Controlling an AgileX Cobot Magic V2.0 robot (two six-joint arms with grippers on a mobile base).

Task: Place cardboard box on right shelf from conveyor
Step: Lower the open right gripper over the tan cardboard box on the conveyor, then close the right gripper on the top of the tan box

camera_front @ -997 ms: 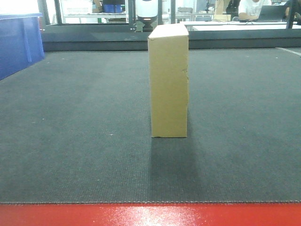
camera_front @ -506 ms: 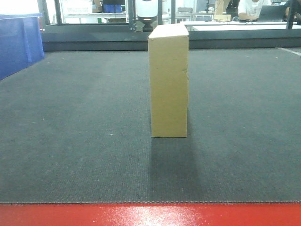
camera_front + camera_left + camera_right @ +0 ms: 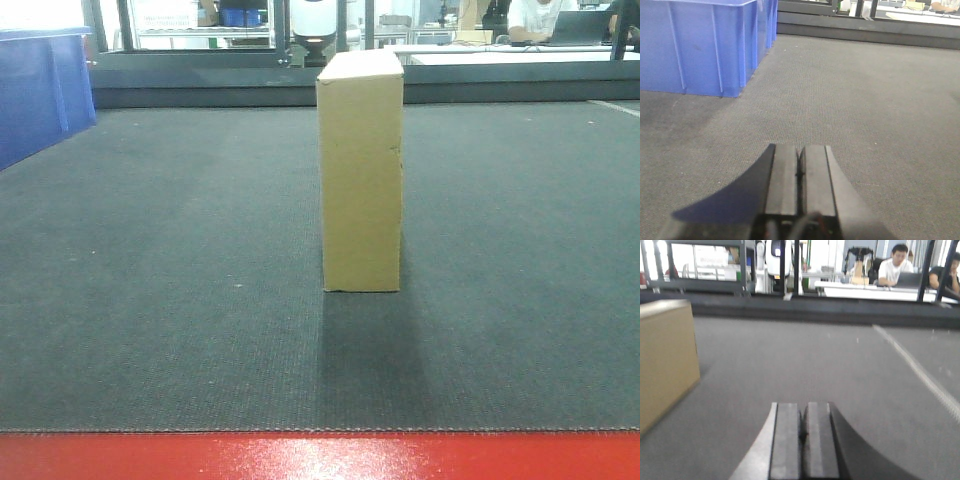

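The tan cardboard box (image 3: 361,170) stands upright on its narrow end in the middle of the dark grey conveyor (image 3: 160,300), whose red edge strip (image 3: 320,456) runs along the bottom. In the right wrist view the cardboard box (image 3: 665,355) is at the far left, well left of my right gripper (image 3: 803,412), which is shut with nothing in it. My left gripper (image 3: 800,155) is also shut and empty, low over bare belt. The right shelf is out of view.
A blue plastic bin (image 3: 700,45) stands on the belt ahead and to the left of my left gripper, also seen as the blue bin (image 3: 40,90) at the far left. A white line (image 3: 920,370) crosses the belt to the right. People sit at desks (image 3: 880,287) beyond the belt.
The box sits a few pixels further right in the front view; nothing else has visibly changed.
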